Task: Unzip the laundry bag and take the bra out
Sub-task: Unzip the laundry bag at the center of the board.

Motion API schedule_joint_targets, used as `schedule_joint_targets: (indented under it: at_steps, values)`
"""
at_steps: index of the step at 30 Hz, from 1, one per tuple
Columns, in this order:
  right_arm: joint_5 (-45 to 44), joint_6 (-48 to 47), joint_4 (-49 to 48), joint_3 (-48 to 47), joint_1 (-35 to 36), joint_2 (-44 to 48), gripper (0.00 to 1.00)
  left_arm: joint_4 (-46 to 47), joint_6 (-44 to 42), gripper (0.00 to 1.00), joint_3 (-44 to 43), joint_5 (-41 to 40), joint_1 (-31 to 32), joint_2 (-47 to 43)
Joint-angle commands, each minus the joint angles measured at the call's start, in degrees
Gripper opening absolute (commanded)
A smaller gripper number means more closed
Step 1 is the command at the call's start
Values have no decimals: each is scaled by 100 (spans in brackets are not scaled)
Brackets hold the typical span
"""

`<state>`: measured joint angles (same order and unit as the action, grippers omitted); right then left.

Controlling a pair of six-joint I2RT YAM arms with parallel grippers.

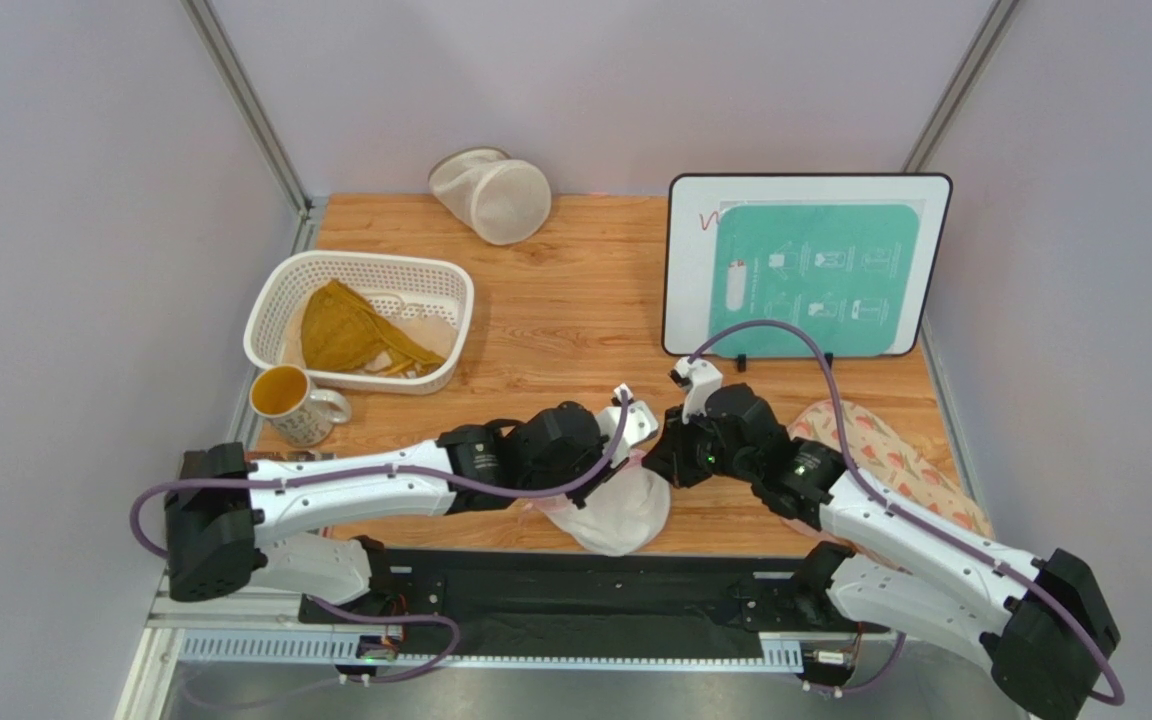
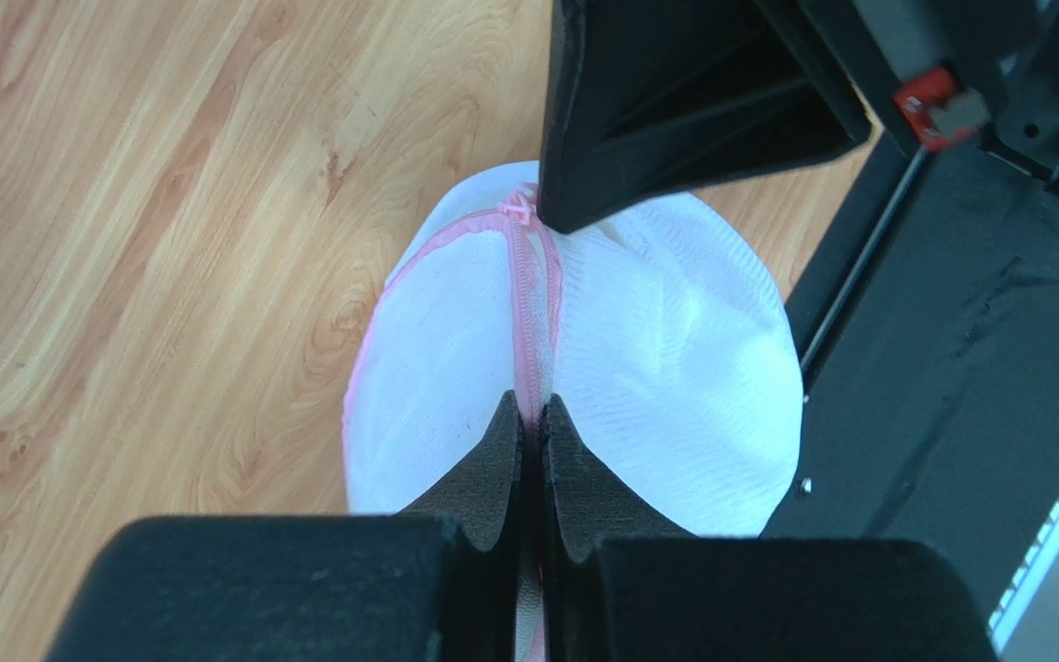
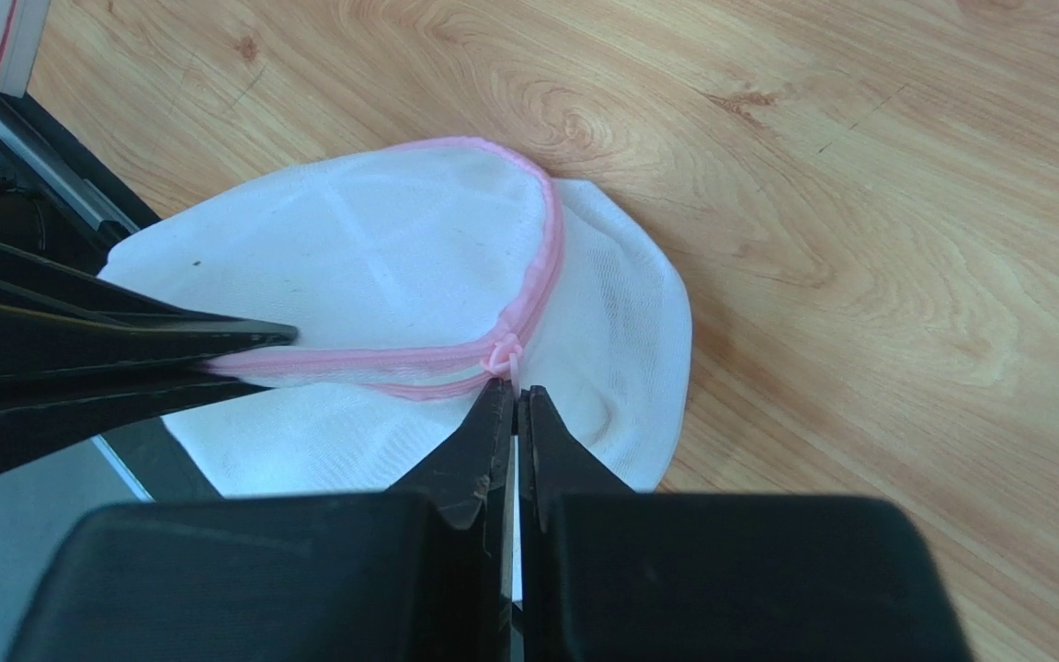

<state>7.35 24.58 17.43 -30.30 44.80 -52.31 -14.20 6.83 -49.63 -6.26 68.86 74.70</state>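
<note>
At the counter's [image 2: 149,207] near edge, the left claw [image 2: 532,414] pinched the laundry bag's [image 2: 673,386] zipper trim [image 2: 527,324]; the right claw [image 3: 514,403] seemingly clamped its pull [image 3: 502,353].

round white mesh laundry bag [image 1: 620,522] lies pink zipper uppermost.

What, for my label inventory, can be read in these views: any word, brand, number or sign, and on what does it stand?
No text reads clearly.
teal sheet on the white board: white pictograms with tiny captions, too small to read.
red scribble at the board's upper left: blurred, unreadable.
mug: nothing legible.
laundry bag: no lettering seen.
</note>
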Motion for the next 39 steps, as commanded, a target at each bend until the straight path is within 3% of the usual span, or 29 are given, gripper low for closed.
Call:
schedule_joint_targets:
  at_steps: [1, 15, 17, 18, 21, 22, 26, 33, 39]
  values:
    - [-138, -129, -82, -90, -94, -129, 0, 189, -348, 0, 338, 265, 40, -692]
    - [-33, -155, -266, -283, -94, -596, 0, 154, -534, 0, 1043, 398, 48, -1783]
    - [-6, -103, -267, -301, -103, -578, 0, 84, -420, 11, 1008, 284, 48, -1748]
    - [38, -102, -258, -335, -94, -561, 0, 5, -289, 38, 973, 214, 49, -1713]
    - [29, -76, -170, -388, -41, -508, 0, -162, -60, 74, 771, -50, 49, -1485]
    - [20, -85, -118, -397, -15, -490, 0, -180, -33, 80, 631, -85, 49, -1362]
    - [-15, -58, -91, -327, 73, -324, 0, -241, 3, 89, 191, -86, 48, -1054]
    - [-15, -32, -73, -160, 91, -77, 0, -487, -226, 92, -784, -104, 49, -282]
    - [-32, -15, -12, -107, 99, 133, 0, -610, -165, 92, -1067, -59, 49, 352]
